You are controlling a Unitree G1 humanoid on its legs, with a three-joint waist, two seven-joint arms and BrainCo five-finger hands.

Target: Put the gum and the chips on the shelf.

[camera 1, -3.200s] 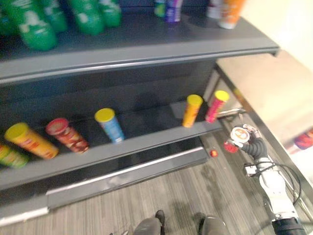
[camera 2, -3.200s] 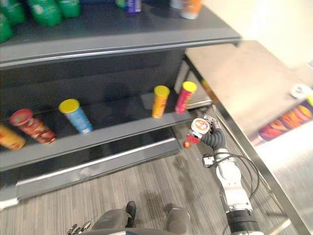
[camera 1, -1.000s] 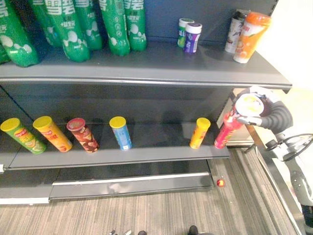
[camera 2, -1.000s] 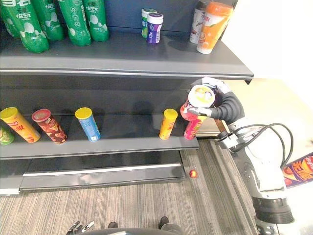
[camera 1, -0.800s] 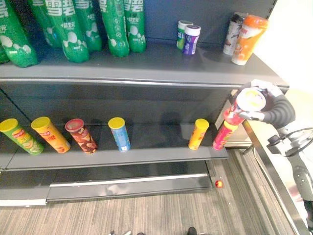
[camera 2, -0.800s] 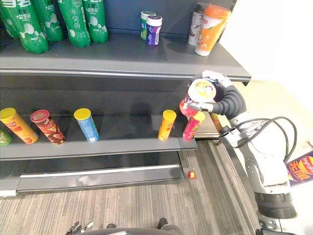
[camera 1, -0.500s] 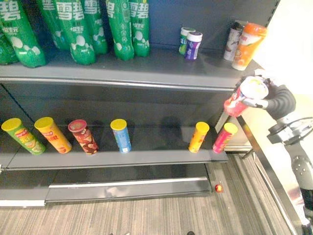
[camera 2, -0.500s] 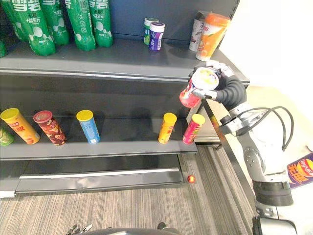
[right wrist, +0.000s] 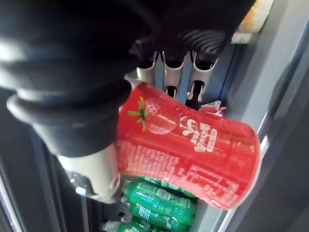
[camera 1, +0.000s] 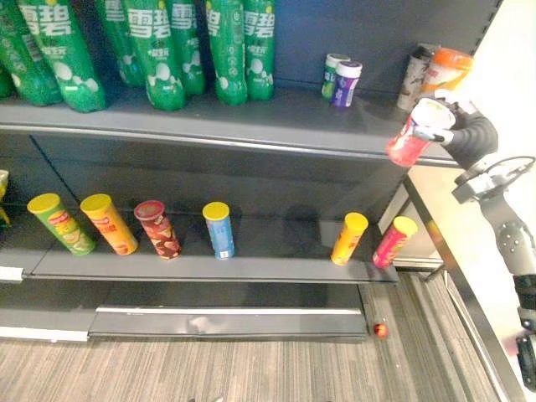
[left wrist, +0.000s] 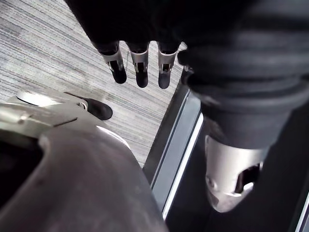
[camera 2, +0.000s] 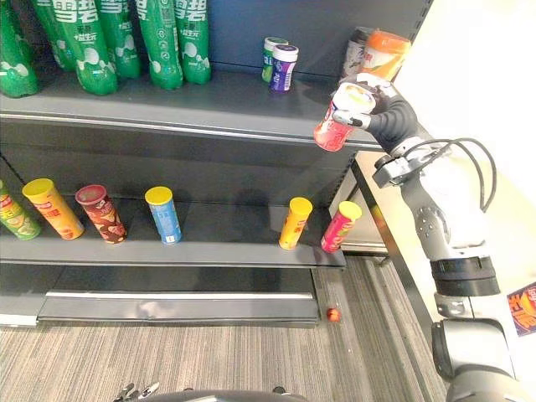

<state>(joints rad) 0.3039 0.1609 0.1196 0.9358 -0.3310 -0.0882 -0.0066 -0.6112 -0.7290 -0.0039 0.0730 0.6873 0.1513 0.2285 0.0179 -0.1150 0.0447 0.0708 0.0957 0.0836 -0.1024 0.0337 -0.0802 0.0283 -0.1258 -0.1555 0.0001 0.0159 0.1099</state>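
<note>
My right hand is shut on a red cup with a white lid, tilted, lid end up. The cup hangs just in front of the right end of the upper shelf, level with its front edge. In the right wrist view the fingers and thumb wrap round the red cup. Two small gum bottles, one green and one purple, stand on the upper shelf to the left of the cup. My left hand hangs over the floor with straight fingers, holding nothing.
An orange cup and a pale cup stand at the upper shelf's right end, behind the red cup. Green bottles fill its left. Several chips cans stand on the lower shelf. A small red ball lies on the floor.
My right hand has lifted the red cup from beside the lower shelf's cans up to the upper shelf's front edge. The camera has tilted upward.
</note>
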